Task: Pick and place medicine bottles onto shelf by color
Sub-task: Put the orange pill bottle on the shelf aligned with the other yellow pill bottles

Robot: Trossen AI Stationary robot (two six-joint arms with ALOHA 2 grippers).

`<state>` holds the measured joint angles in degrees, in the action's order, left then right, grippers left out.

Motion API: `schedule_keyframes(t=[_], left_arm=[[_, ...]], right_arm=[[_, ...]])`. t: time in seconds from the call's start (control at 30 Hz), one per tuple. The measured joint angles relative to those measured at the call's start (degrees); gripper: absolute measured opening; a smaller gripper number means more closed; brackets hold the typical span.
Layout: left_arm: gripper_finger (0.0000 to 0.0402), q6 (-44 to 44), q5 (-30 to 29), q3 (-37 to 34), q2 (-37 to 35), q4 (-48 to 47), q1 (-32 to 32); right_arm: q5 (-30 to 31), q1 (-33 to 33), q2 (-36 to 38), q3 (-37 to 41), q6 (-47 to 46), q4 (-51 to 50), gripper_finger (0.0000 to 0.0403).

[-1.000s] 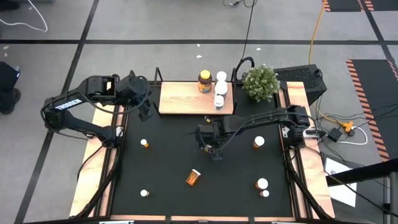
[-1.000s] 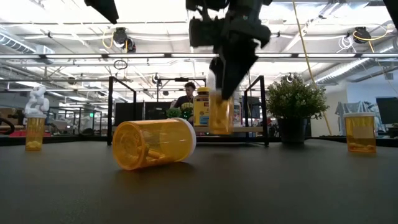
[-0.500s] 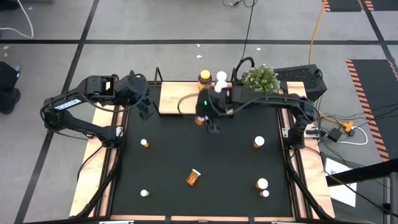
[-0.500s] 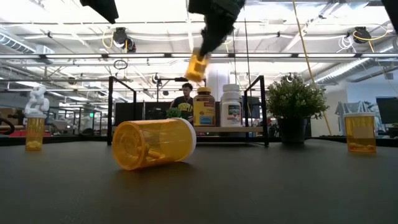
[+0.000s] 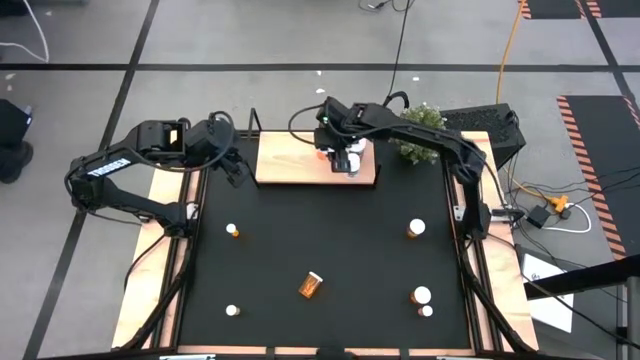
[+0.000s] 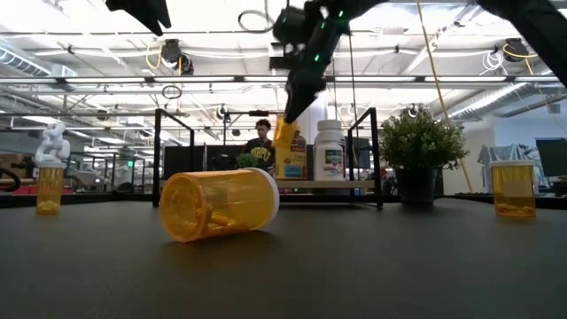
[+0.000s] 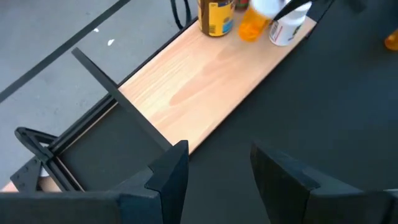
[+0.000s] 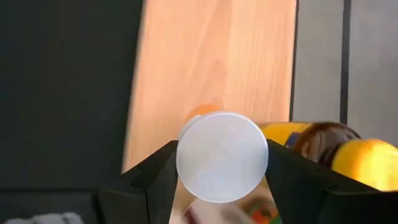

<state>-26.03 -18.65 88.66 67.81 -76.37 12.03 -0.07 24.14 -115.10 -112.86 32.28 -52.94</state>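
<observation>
The orange bottle [image 8: 222, 155] is clamped by its white cap between the fingers of the right gripper [image 5: 335, 152] and is held just above the shelf [image 5: 290, 160], beside the yellow-lidded jar [image 6: 289, 152] and the white bottle [image 6: 330, 151]. Half a second earlier it was carried higher, at the shelf's front edge; it has since been lowered over the board. The left gripper [image 7: 214, 165] is parked off the shelf's left end, fingers spread and empty. On the black mat [image 5: 350, 250] one amber bottle [image 6: 219, 204] lies tipped; others stand near the mat's edges. The shelf's left half is bare wood. A potted plant [image 5: 420, 130] stands just beside the shelf's right end. A person [image 6: 262, 142] is seated in the room behind.
</observation>
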Motion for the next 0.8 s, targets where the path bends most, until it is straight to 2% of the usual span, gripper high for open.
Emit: schedule_keyframes(t=[0.17, 0.47, 0.8], left_arm=[[0.0172, -2.4, -1.7, 0.0, 0.0, 0.1, 0.2], [0.0172, -4.1, -2.0, 0.0, 0.0, 0.1, 0.5], [0.0172, -4.3, -1.1, 0.0, 0.0, 0.1, 0.4]], right_arm=[[1.2, 1.2, -2.9, 0.0, 2.2, 2.7, 0.0210], [3.0, 1.4, -6.5, 0.0, 4.5, 0.6, 0.0211], [3.4, 1.5, -6.8, 0.0, 5.5, 0.4, 0.0212]])
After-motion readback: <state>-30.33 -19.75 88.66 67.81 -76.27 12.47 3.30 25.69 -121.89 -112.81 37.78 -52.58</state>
